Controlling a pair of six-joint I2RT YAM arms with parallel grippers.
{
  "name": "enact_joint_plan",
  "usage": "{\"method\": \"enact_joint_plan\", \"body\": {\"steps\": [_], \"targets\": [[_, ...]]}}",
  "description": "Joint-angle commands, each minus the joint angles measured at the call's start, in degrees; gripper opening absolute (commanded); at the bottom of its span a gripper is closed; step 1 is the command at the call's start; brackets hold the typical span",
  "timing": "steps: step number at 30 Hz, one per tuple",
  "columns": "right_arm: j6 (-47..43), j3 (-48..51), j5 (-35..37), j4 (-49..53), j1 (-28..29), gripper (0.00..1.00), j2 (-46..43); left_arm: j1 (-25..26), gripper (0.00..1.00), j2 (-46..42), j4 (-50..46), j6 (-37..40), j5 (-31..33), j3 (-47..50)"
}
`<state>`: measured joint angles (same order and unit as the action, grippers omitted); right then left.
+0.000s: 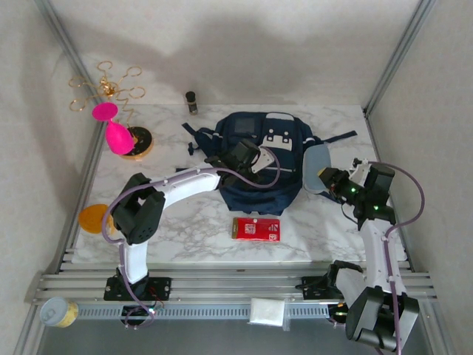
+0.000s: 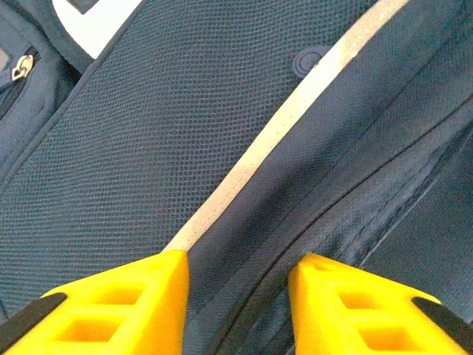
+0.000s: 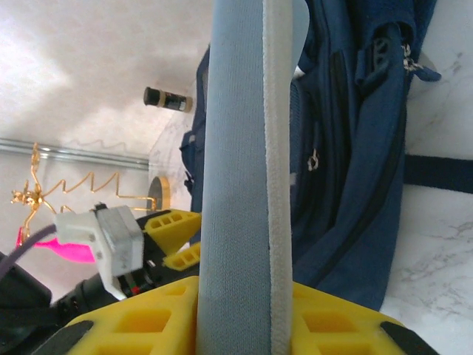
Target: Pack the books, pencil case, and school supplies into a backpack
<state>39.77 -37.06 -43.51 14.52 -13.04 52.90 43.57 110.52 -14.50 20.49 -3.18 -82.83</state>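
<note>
The navy backpack point(image 1: 255, 194) lies at the table's middle, and its mesh fabric and pale zip line fill the left wrist view point(image 2: 148, 148). My left gripper point(image 1: 247, 157) point(image 2: 238, 262) is down on it, jaws a narrow way apart with a fold of fabric beside the zip between them. My right gripper point(image 1: 334, 182) point(image 3: 244, 285) is shut on a grey-blue fabric pencil case point(image 1: 316, 164) point(image 3: 236, 148), held just right of the backpack point(image 3: 355, 148). The left arm's yellow fingers point(image 3: 174, 222) show beyond the case. The books are out of view.
A flat red rectangle with a white label point(image 1: 256, 228) lies in front of the backpack. At the back left are a pink object point(image 1: 117, 133), a gold wire stand point(image 1: 111, 89) and a small dark bottle point(image 1: 191, 102). An orange disc point(image 1: 94, 218) sits at the left edge.
</note>
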Motion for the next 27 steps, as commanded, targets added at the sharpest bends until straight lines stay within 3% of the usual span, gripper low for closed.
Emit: {"method": "enact_joint_plan", "body": {"steps": [1, 4, 7, 10, 15, 27], "targets": [[-1.9, 0.9, -0.1, 2.2, -0.3, 0.28, 0.3, -1.9, 0.27, -0.5, 0.6, -0.9, 0.9, -3.1], [-1.4, 2.3, -0.6, 2.4, 0.4, 0.28, -0.1, -1.8, 0.22, 1.3, -0.7, -0.7, -0.1, -5.3], [-3.1, 2.3, 0.8, 6.3, 0.8, 0.28, 0.7, -1.8, 0.0, 2.7, -3.5, -1.2, -1.7, -8.2], [-3.2, 3.7, 3.7, 7.7, 0.8, 0.26, 0.3, -1.8, 0.0, 2.1, -4.4, -3.3, -1.9, -9.7], [0.4, 6.6, -2.1, -1.0, 1.8, 0.25, 2.8, -1.2, 0.0, -0.6, -4.7, -7.4, -2.6, -9.9], [8.4, -1.8, -8.1, -20.0, 9.3, 0.27, 17.9, 4.2, 0.0, -7.3, -5.9, -22.9, 1.4, -7.0]]}}
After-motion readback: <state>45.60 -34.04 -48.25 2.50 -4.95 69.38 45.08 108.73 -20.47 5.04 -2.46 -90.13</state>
